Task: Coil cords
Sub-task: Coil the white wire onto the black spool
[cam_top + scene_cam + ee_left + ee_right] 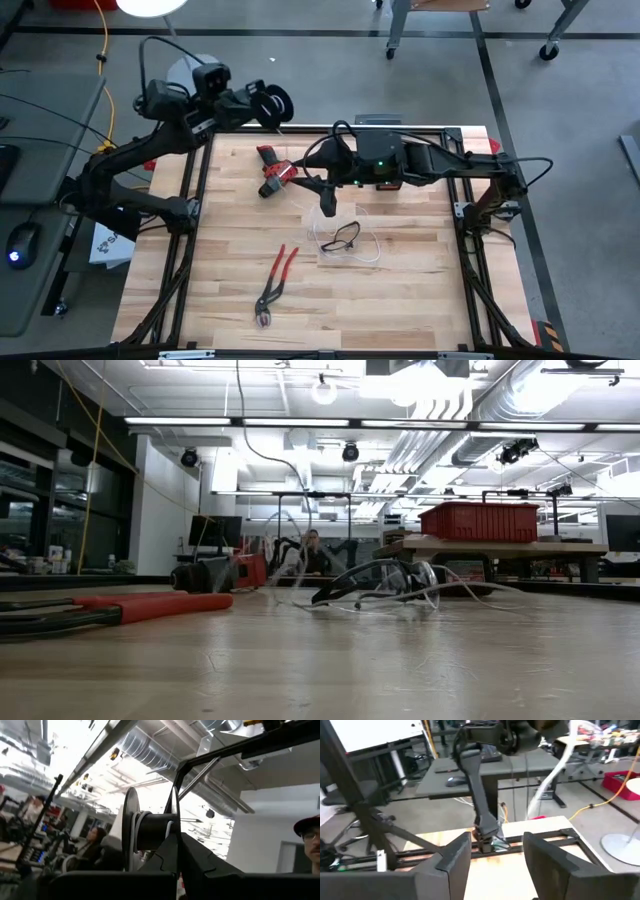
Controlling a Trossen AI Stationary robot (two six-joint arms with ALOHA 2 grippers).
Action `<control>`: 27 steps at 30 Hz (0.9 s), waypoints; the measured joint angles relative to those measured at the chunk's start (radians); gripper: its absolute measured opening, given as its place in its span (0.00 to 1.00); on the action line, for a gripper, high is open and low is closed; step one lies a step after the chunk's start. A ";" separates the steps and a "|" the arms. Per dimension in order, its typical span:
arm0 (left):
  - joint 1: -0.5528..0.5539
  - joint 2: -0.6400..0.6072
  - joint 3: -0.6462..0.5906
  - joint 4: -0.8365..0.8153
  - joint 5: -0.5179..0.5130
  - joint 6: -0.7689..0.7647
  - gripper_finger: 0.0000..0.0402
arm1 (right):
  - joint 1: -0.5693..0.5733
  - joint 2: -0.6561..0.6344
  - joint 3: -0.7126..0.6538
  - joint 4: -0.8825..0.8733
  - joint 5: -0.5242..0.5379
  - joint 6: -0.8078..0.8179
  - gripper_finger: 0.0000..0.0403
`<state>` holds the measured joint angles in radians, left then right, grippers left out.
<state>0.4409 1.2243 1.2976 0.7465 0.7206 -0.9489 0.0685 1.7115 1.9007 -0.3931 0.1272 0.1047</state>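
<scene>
A small black spool [145, 832] with white cord wound on its hub is up in the air over the table's far left corner, in my shut left gripper [262, 105]. The rest of the white cord [352, 245] lies in loose loops on the middle of the table, tangled around dark safety glasses [385, 582]. My right gripper [496, 856] hovers above the table's middle, a little to the far side of the loops. It points toward the table's left side and is open, with nothing between its fingers. My left gripper holds the spool [272, 103] lifted clear of the table, tilted upward. In the left wrist view the two fingertips pinch the rim of one flange [131, 827].
Red-handled pliers [275, 285] lie near the table's front left. A red and black tool [272, 172] lies at the far left. The black frame rails [190, 190] run along the table's edges. People show in the room beyond the table.
</scene>
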 joint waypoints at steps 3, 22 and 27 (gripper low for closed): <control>0.000 -0.011 0.000 -0.001 0.001 0.037 0.00 | -0.002 0.002 0.000 0.000 0.039 0.000 0.42; -0.010 -0.019 0.000 -0.001 -0.024 0.158 0.00 | -0.002 0.006 0.001 0.059 0.172 0.003 0.42; 0.005 -0.019 0.000 -0.007 -0.008 0.161 0.00 | -0.002 0.006 0.001 0.031 0.172 0.000 0.42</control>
<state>0.4458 1.2057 1.2976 0.7390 0.7123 -0.7876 0.0662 1.7180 1.9018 -0.3620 0.2989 0.1047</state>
